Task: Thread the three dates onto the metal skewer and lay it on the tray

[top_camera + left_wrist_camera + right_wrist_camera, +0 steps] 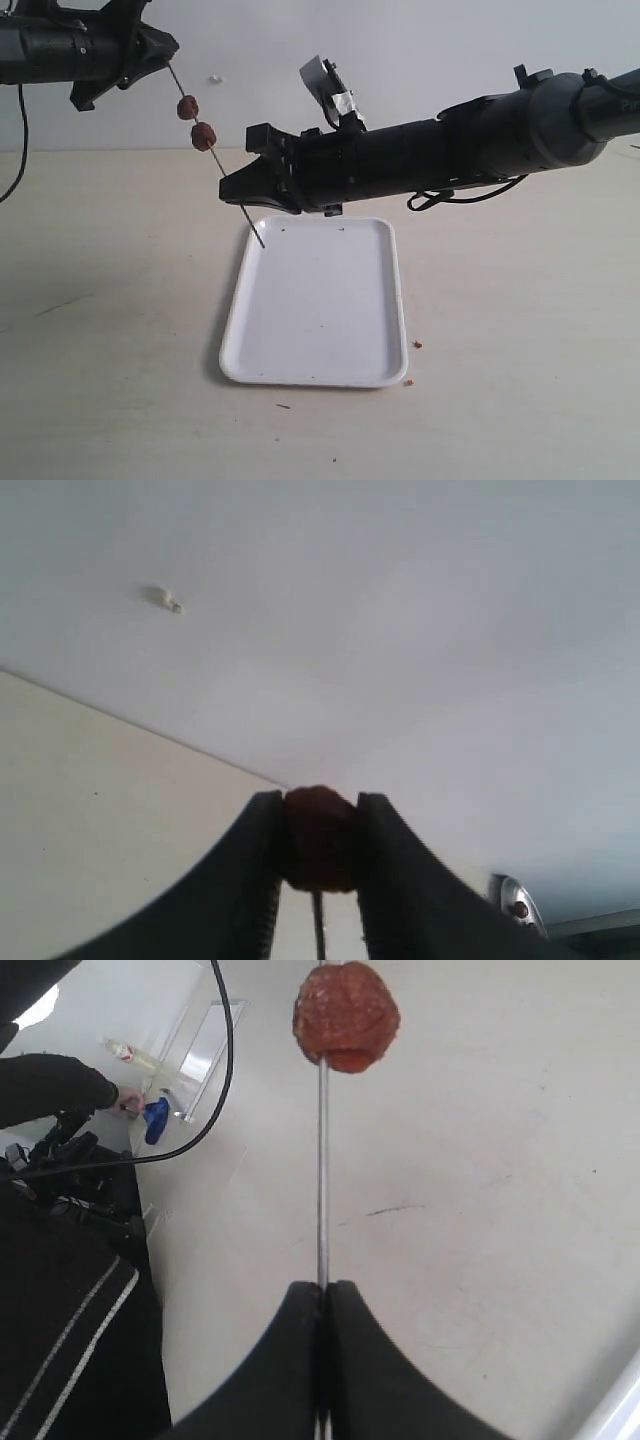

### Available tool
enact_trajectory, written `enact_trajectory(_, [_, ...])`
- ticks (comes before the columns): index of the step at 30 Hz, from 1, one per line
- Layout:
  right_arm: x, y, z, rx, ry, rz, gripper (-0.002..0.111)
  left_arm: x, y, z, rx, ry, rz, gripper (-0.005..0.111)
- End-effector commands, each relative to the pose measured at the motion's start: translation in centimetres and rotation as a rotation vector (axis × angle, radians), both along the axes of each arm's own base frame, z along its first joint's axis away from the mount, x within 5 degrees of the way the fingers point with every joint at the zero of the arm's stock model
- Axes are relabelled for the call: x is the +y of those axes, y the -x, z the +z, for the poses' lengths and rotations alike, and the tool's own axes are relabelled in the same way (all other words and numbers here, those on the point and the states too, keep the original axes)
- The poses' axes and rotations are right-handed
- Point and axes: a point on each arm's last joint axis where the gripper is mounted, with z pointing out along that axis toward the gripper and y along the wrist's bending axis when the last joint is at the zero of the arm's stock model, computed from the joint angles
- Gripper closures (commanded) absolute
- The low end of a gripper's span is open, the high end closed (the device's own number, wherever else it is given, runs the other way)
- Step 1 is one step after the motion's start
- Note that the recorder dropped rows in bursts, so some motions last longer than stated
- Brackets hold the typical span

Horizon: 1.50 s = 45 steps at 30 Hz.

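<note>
The white tag (322, 76) on the right arm is too small to read; the exterior view shows two dates (203, 136) on the tilted metal skewer (252, 228), its tip over the tray (330, 330); the right gripper (236, 190) is pressed tight on the rod below them; only the left wrist view shows the left gripper (318, 808) pinching a third date (318, 840).
</note>
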Motion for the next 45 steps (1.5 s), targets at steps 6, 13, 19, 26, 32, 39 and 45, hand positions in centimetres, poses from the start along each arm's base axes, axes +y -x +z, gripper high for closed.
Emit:
enact_trajectory(6, [0.0,-0.5,0.6,-0.042,0.017,-0.030,0.108,-2.0,0.6,-0.1,-0.005,-0.015,-0.067,0.080])
enact_trajectory(13, [-0.4,-1.1,0.2,-0.029,0.063,-0.101,0.108,-2.0,0.6,-0.1,-0.006,-0.024,-0.071,0.080])
enact_trajectory(19, [-0.4,-1.2,0.4,0.015,0.040,-0.120,0.108,-1.8,0.4,-0.2,-0.003,-0.036,-0.040,0.080])
enact_trajectory(26, [-0.6,-1.6,0.5,0.014,0.059,-0.158,0.108,-2.0,0.5,-0.2,-0.004,-0.045,-0.039,0.080])
enact_trajectory(32, [-0.3,-2.5,1.2,-0.022,0.047,-0.160,0.108,-2.3,0.6,-0.3,-0.009,-0.058,-0.068,0.080])
enact_trajectory(39, [0.1,-3.8,1.2,-0.036,0.032,-0.163,0.108,-2.9,0.9,-0.3,-0.013,-0.061,-0.102,0.080])
enact_trajectory(45, [0.3,-4.5,1.7,-0.052,0.021,-0.175,0.108,-3.1,0.9,-0.3,-0.015,-0.068,-0.117,0.080])
